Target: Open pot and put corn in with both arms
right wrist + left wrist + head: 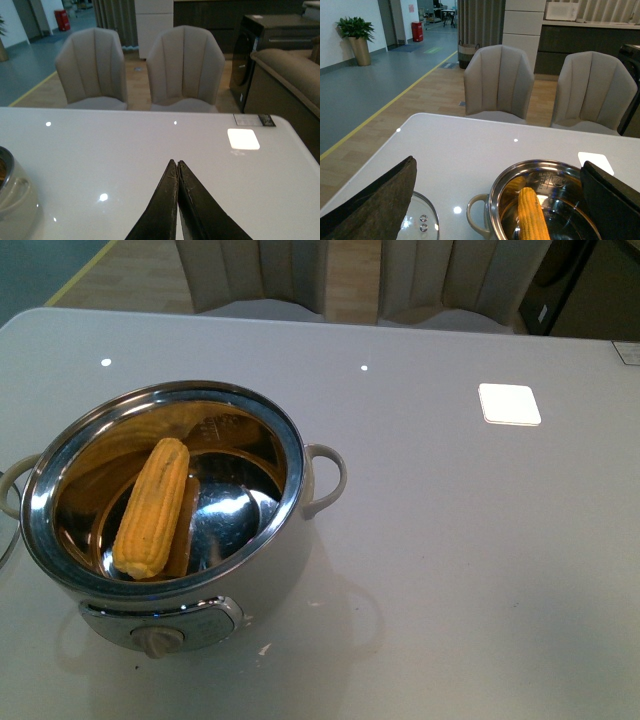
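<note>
Task looked basically done. The pot (170, 510) sat open on the table (460, 540), near its left side, and the corn (152, 506) lay inside it, leaning against the steel wall. The glass lid (422, 220) was flat on the table just beside the pot's left handle. The left hand (495, 200) had its fingers wide apart and held nothing, held up short of the pot. The right hand (177, 200) was pinched together, empty, well clear over bare table. Nothing left that I could see.

pot (165, 530) sits lidless with its mouth wide open, only the corn (152, 507) inside, glass lid (422, 220) parked beside its handle, table (480, 540) bare rightward.
</note>
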